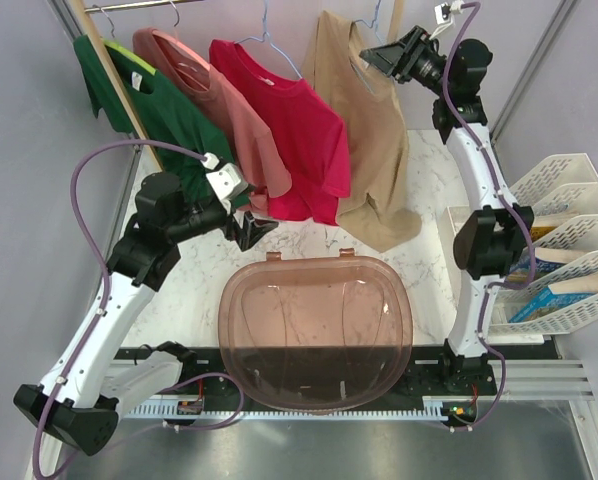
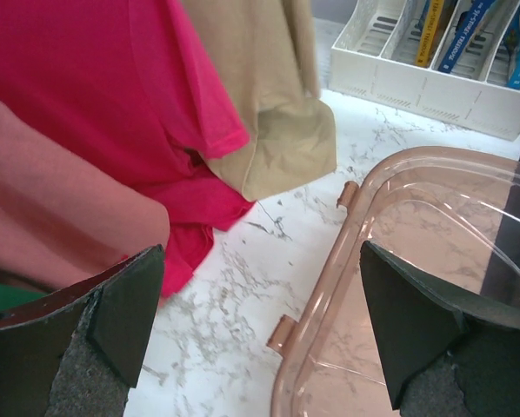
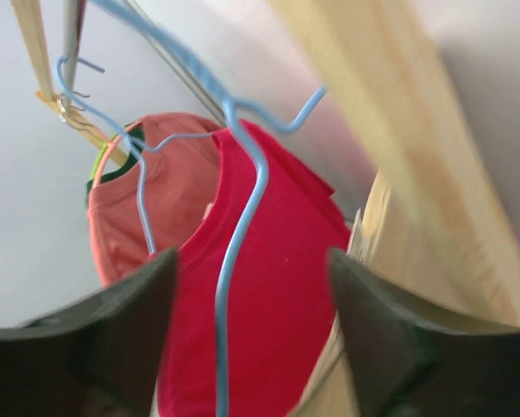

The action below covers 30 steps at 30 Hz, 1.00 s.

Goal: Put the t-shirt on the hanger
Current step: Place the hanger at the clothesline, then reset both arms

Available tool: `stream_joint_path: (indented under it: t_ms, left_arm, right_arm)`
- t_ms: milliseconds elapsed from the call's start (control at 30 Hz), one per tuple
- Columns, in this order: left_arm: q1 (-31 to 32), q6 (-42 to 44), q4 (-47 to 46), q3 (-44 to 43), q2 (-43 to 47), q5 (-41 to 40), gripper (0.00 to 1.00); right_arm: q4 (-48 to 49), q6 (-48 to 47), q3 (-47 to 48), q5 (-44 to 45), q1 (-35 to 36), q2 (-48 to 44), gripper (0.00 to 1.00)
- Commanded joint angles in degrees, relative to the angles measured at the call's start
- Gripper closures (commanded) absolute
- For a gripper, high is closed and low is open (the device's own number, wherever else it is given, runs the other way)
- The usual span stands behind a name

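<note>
Nearest the arms there's one tinted plastic tub sitting on the marble table. Just left of it hovers the left gripper, jaws spread wide with nothing in them.

Off to the right is one white file rack with a few blue books in it. It's cut off at the frame edge, so I can't count the slots for sure.

Further back there are four shirts in a row on one rail: green shirt, pink shirt, red shirt and the tan t-shirt at the far right end, hanging down towards the table.

The right gripper is up by the tan collar. Its fingers are apart, not clamping anything, and the thin blue hanger wire runs between them.

The gripper covers the neckline, so how the shirt sits on the wire is hidden. In the right wrist view the tan cloth is just blur.
</note>
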<state>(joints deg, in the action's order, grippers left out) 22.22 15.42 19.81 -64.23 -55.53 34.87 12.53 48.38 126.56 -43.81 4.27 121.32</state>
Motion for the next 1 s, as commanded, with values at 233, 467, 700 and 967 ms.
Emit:
stream_joint_path:
  t_ms: [233, 467, 700, 967]
  left_arm:
    - [-4.81, -17.00, 6.72, -2.48, 0.94, -3.14, 0.01]
    - [-9.29, -16.30, 17.35, -6.26, -0.72, -5.08, 0.01]
    - [-9.56, -15.51, 33.35, -13.90, -9.86, -15.61, 0.01]
    - [-9.56, -14.45, 33.18, -9.16, -6.79, -23.70, 0.01]
  right_arm:
    - [-8.13, -14.27, -23.71, -3.21, -3.92, -25.93, 0.02]
    - [-21.66, -26.56, -28.56, -4.00, -13.41, -36.58, 0.02]
    - [-48.63, -50.19, -30.31, -3.30, -14.29, -44.84, 0.02]
    - [-62.46, -67.89, -49.12, 10.65, -1.04, -53.37, 0.02]
